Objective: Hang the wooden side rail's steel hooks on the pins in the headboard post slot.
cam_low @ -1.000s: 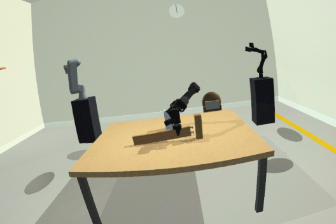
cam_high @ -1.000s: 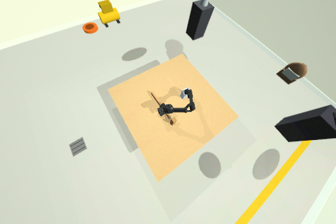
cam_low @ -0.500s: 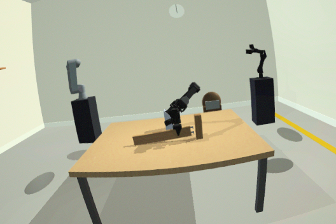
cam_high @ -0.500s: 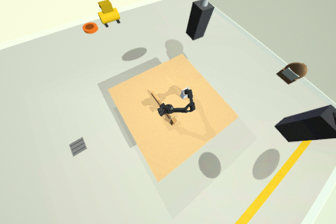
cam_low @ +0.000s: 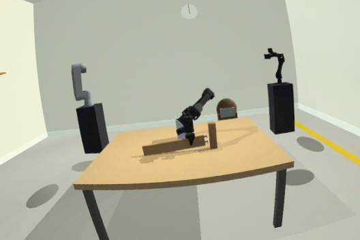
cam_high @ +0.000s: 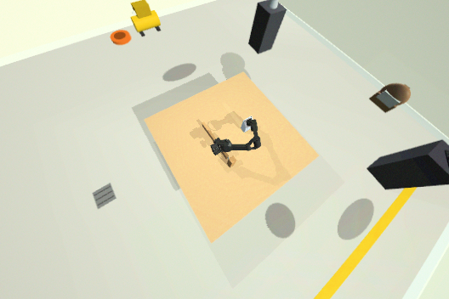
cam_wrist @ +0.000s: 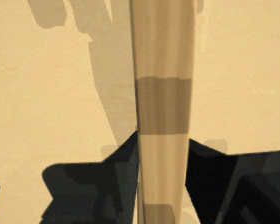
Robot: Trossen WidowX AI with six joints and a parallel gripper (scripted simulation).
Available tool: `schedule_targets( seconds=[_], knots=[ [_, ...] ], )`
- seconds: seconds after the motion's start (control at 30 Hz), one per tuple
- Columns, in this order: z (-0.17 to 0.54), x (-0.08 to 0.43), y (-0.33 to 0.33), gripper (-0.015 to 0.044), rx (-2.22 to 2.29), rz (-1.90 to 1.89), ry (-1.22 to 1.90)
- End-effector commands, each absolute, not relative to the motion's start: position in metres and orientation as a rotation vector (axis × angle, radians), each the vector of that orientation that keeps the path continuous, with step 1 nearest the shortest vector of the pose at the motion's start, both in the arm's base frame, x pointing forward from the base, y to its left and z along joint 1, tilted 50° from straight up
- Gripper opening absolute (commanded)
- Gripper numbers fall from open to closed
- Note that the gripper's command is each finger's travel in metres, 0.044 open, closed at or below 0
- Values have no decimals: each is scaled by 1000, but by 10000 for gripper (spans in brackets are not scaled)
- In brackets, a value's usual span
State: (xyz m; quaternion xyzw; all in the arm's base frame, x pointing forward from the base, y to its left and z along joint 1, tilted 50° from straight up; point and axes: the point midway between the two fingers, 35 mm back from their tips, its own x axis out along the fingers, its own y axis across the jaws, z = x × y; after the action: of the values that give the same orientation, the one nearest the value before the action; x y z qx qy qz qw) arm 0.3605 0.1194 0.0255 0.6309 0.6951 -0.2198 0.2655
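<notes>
The wooden side rail (cam_high: 208, 131) (cam_low: 163, 147) (cam_wrist: 163, 50) slants slightly up toward its hook end; its far end is low, at or close to the table top. My gripper (cam_low: 191, 140) (cam_wrist: 153, 133) is shut on the rail near the hook end, one finger on each side. Two small steel hooks (cam_low: 206, 139) stick out of the raised end toward the headboard post (cam_high: 231, 161) (cam_low: 213, 136). The post stands upright. In the exterior view a small gap shows between hooks and post. The slot and pins are not visible.
The wooden table (cam_high: 255, 183) (cam_low: 238, 161) carries the rail, post and arm. The arm's pale base (cam_high: 246, 124) (cam_low: 180, 129) stands behind the rail in the exterior view. Dark pedestals (cam_high: 266, 26) (cam_low: 281, 108) and a brown chair (cam_low: 226, 107) stand off the table.
</notes>
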Motion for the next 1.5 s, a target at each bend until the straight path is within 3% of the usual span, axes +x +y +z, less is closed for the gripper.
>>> schedule_targets(
  seconds=[0.0, 1.47],
  knots=[
    [28, 363, 117, 0, 1711, -591, 1866],
    [32, 362, 121, 0, 1711, -591, 1867]
  ],
)
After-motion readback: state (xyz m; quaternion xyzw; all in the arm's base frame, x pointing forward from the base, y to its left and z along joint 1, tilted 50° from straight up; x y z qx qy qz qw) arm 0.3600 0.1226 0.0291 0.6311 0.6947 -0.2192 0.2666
